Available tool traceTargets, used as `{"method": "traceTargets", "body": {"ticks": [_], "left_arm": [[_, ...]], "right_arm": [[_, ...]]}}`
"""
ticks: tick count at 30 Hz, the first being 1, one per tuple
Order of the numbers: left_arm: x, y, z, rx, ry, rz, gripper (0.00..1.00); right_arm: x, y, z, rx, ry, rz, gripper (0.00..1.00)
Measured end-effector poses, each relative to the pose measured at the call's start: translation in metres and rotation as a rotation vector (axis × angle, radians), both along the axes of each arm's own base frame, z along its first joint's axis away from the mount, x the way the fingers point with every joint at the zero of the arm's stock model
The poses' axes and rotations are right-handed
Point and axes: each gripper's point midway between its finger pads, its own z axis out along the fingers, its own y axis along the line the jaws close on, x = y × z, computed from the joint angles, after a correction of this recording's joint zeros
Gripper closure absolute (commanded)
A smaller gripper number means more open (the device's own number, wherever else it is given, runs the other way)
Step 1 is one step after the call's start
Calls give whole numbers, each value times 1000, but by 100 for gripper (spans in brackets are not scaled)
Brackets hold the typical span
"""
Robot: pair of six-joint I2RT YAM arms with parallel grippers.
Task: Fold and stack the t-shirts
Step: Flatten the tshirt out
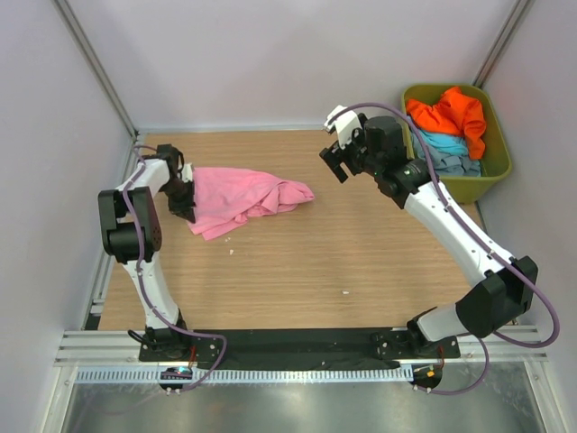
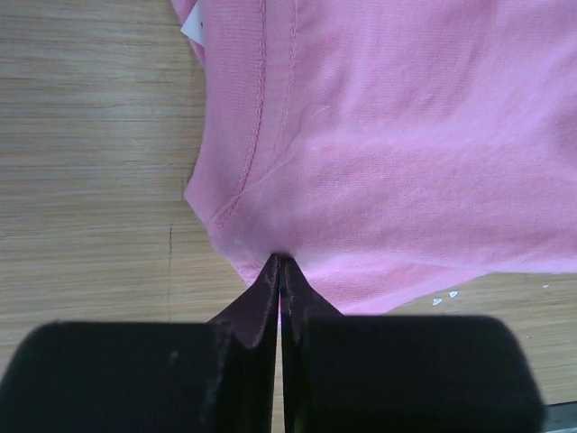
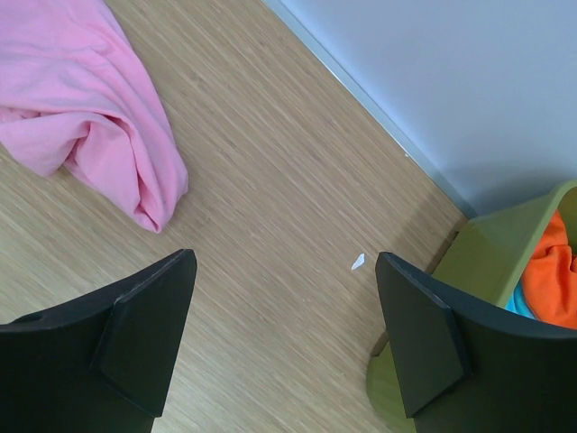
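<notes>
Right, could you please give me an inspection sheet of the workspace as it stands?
Surface: wooden table.
Job's things: pink t-shirt crumpled at left; orange t-shirt and light blue t-shirt in the green tub, far right.
Clutter: small white specks on the wood.
Grippers: left gripper, jaws shut on the pink t-shirt's edge; right gripper, jaws open, empty.
Cables: purple cable along each arm.
Surroundings: white walls, metal frame.
</notes>
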Motion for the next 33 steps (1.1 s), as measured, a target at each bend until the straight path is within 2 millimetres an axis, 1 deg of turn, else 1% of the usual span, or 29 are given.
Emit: {"method": "traceTargets", "body": {"ticks": [1, 3, 4, 5, 7, 10, 14, 17, 26, 29, 30, 31, 32, 33], "left_arm": [[0, 0, 0, 0, 0, 0, 95], [0, 0, 0, -1, -1, -3, 76], [0, 0, 0, -1, 0, -5, 58], [0, 0, 0, 1, 2, -2, 50], [-1, 2, 1, 9, 1, 2, 39], [-7, 2, 7, 16, -7, 7, 37], [-9, -2, 13, -5, -20, 5, 39], [-10, -5, 13, -23, -15, 2, 43], [-14, -12, 2, -62, 24, -2, 47], [-14, -12, 1, -63, 26, -2, 52], [-14, -12, 1, -64, 27, -2, 55], [-14, -12, 0, -65, 29, -1, 57], [-14, -12, -1, -66, 32, -2, 63], [-14, -13, -2, -68, 34, -2, 66]], "right_arm": [[0, 0, -2, -2, 3, -1, 13], [-1, -1, -6, -7, 9, -2, 13], [-1, -1, -8, -10, 14, -3, 13], [-1, -1, -10, -12, 18, -3, 13], [-2, -2, -14, -17, 24, -3, 13], [-2, -2, -16, -20, 27, -3, 13], [-3, -3, -20, -26, 32, -4, 13], [-3, -3, -20, -29, 32, -3, 13], [-2, -4, -22, -44, 29, 3, 13], [-3, -4, -26, -49, 35, 4, 13], [-4, -4, -27, -51, 38, 4, 13], [-4, -5, -28, -52, 39, 5, 13], [-4, -5, -28, -53, 39, 5, 13], [-4, -5, -28, -53, 39, 5, 13]]}}
